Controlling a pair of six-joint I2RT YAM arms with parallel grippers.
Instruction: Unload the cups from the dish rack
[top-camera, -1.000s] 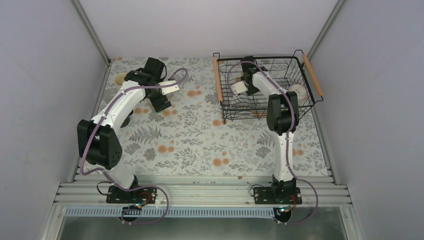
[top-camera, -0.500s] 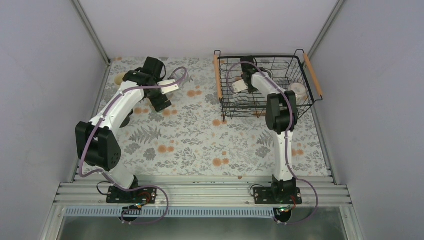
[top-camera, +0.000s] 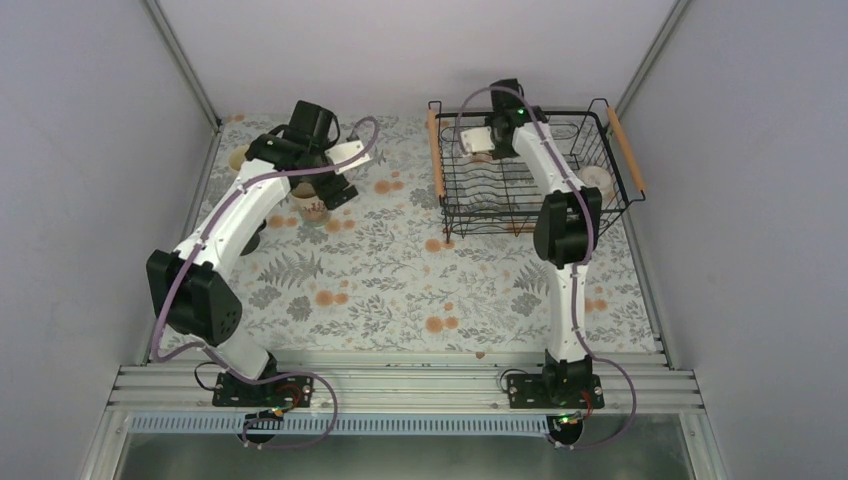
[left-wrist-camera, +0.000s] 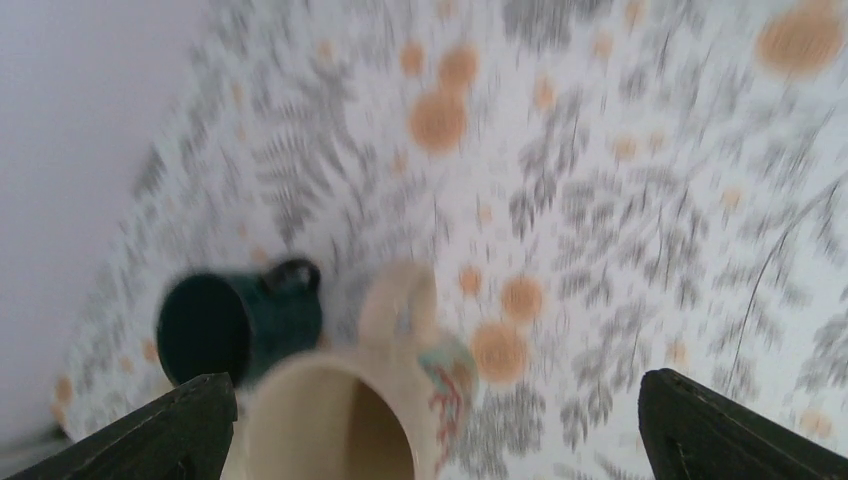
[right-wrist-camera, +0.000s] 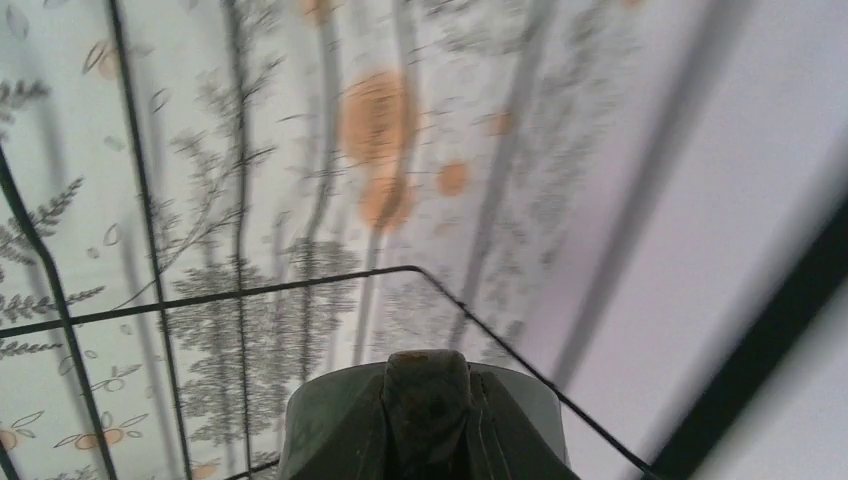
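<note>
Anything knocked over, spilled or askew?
Nothing stands out. The dish rack sits square, a pale cup inside by its right handle; the dark green mug and patterned mug below the left gripper look upright, though blurred.

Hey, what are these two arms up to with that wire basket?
They are emptying mugs out of the dish rack. The left hand hangs open above a cream patterned mug standing on the table beside a dark green mug. The right hand, above the rack's far end, seems to grip a greyish mug. A white mug sits in the rack.
</note>
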